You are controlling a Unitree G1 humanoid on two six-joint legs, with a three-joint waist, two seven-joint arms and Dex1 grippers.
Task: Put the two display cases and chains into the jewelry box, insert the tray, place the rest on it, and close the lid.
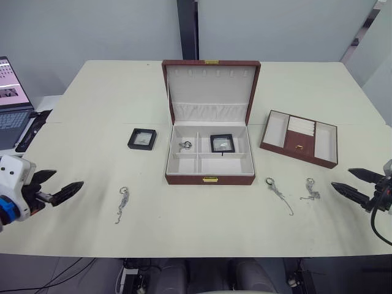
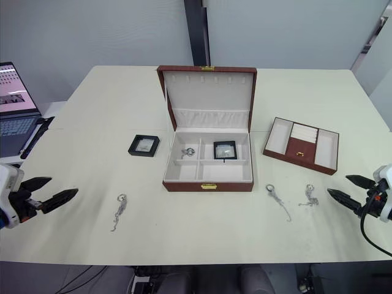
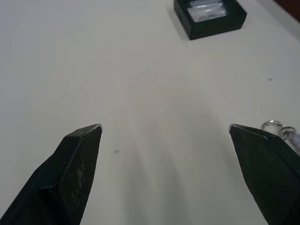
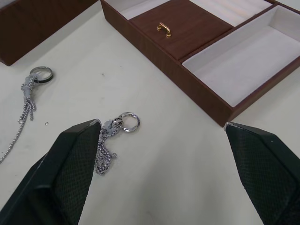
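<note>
Step in hand: You were partway through loading the jewelry box (image 1: 210,156); one display case (image 1: 222,143) and one chain (image 1: 185,145) already lay in its rear compartments.
Still out: The second display case (image 1: 142,138) sat on the table (image 1: 92,104) just left of the box. Three chains waited along the front: one at the left (image 1: 122,203), two at the right (image 1: 278,192) (image 1: 310,190).
Tray: The tray (image 1: 299,138) stood right of the box, not yet inserted.
Left gripper (image 1: 60,186): Your fingers were spread wide and held nothing, near the left chain.
Right gripper (image 1: 357,184): Also wide open and empty, just beside the rightmost chain.
Next move: I judged either hand needed to drop over its nearest chain and pinch it flat against the table.
Writing: No legible brand or label; the laptop (image 1: 12,104) screen was unreadable.
Lid: Upright, open.
</note>
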